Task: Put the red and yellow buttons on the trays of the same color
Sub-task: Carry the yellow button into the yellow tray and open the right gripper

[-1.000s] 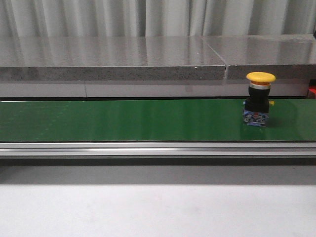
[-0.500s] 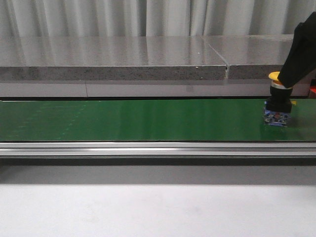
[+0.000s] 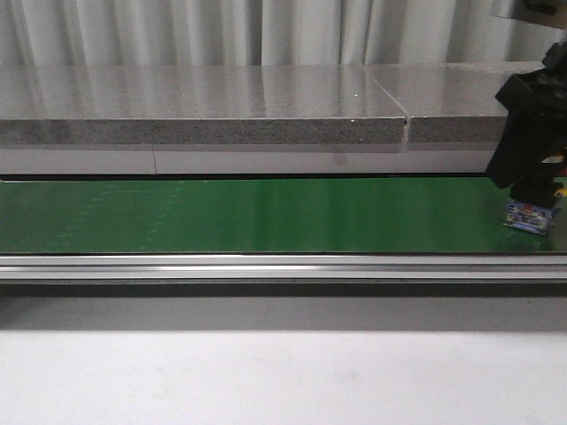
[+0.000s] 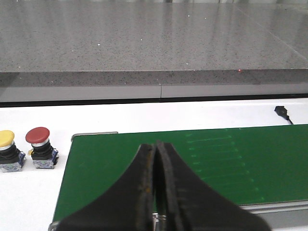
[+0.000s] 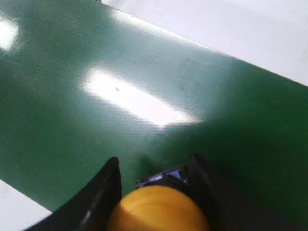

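A: Hard to make out at 3 o'clock in the front view: right gripper [image 3: 532, 197] down over the yellow button [image 3: 530, 215], cap fully covered by the black body, only the blue-and-white base showing below it.

B: Base resting on the green belt [image 3: 266, 215], close to the frame edge. Upper part of the arm cut off at 1 o'clock.

A: Clearer from the right wrist: rounded yellow cap [image 5: 159, 209] seated between the two dark fingers [image 5: 103, 192], a sliver of blue base past it, the belt [image 5: 120, 96] all around. Cap bottom cut off by the frame.

B: Clamped or only straddling?

A: Clamped. Fingers tight alongside the cap, stopped part-open by the button.

B: Left gripper [image 4: 156, 192] missing from the front view, seen only from its own wrist: fingers pressed together, nothing between them, poised above the belt [image 4: 231, 163].

A: Also only there: a red button [image 4: 37, 135] and a second yellow button [image 4: 6, 138], upright, just beside each other on the white table [image 4: 120, 120], off the belt's end. Second yellow one partly clipped by the frame.

B: Small black item [image 4: 283, 112] on the same table, too small to identify. Grey stone ledge [image 3: 221, 97] behind the belt, at 12 o'clock in the front view.
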### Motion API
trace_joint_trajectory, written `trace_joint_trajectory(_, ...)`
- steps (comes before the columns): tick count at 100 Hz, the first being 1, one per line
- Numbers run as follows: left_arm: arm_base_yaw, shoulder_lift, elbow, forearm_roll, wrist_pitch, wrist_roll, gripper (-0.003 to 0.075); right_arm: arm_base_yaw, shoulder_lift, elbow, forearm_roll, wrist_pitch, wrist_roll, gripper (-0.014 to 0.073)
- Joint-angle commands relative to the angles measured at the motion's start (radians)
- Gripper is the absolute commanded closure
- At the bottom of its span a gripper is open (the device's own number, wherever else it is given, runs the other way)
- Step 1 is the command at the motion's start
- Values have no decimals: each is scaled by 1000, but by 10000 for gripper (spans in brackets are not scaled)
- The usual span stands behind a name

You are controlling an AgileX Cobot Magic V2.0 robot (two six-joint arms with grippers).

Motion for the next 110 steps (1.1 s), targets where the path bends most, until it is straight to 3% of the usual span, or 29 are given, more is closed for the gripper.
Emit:
trace_joint_trajectory(1, -6, 4, -27, -29, -61, -1, 739, 1, -38, -25, 33, -8, -6, 468)
trace_joint_trajectory(17, -6, 4, -27, -29, -61, -1, 739, -26, -89, -45, 22, 55, 50, 470)
trace_joint_trajectory(37, -6, 4, -27, -29, -61, -1, 739, -141, -213, -47, -51, 63, 231, 470)
trace_joint_trajectory(64, -6, 4, -27, -29, -61, -1, 739, -459, -302, -47, -334, 55, 528, 470)
trace_joint_trajectory(74, -6, 4, -27, -29, -61, -1, 739, -577, -302, -47, -353, 50, 623, 470)
trace_joint_trajectory(86, -6, 4, -27, -29, -61, -1, 739, -677, -302, -46, -353, 34, 667, 470)
trace_joint_trajectory(110, -6, 4, -27, -29, -61, -1, 739, -746, -302, -45, -368, 28, 703, 470)
